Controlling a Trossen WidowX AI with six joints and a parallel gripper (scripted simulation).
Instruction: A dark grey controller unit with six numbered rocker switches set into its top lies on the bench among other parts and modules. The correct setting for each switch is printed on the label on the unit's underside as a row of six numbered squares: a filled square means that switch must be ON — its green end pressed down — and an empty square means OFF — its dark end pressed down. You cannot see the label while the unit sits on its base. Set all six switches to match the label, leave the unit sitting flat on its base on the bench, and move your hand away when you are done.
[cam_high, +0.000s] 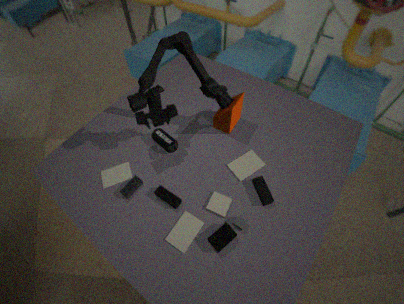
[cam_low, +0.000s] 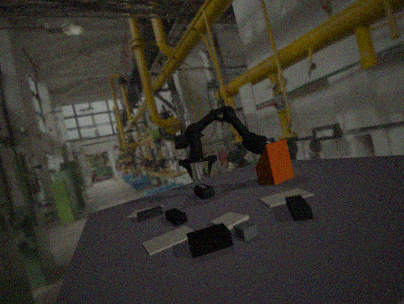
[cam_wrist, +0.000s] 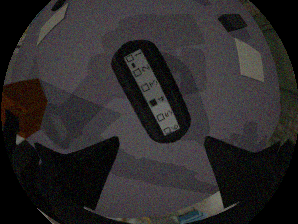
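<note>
The dark grey controller unit (cam_high: 165, 140) (cam_low: 204, 191) (cam_wrist: 170, 132) lies upside down on the bench (cam_high: 280, 240), its white label (cam_wrist: 151, 92) facing up. In the wrist view square 4 is filled; squares 1, 2, 3 and 5 look empty. Square 6, at the label's lower end, is small and partly cut off but looks empty. A small dark mark sits between squares 1 and 2. The rocker switches are hidden underneath. My gripper (cam_high: 158, 123) (cam_low: 201, 177) (cam_wrist: 162, 141) is open and empty above the unit, its fingers apart to either side of the unit's lower end in the wrist view.
An orange wedge-shaped block (cam_high: 230, 118) (cam_low: 276, 162) stands beside the arm's base. Cream plates (cam_high: 116, 174) (cam_high: 246, 165) (cam_high: 184, 232) and dark blocks (cam_high: 168, 197) (cam_high: 262, 190) (cam_high: 222, 237) lie farther out on the bench. A small grey block (cam_low: 246, 231) is beside the largest dark block.
</note>
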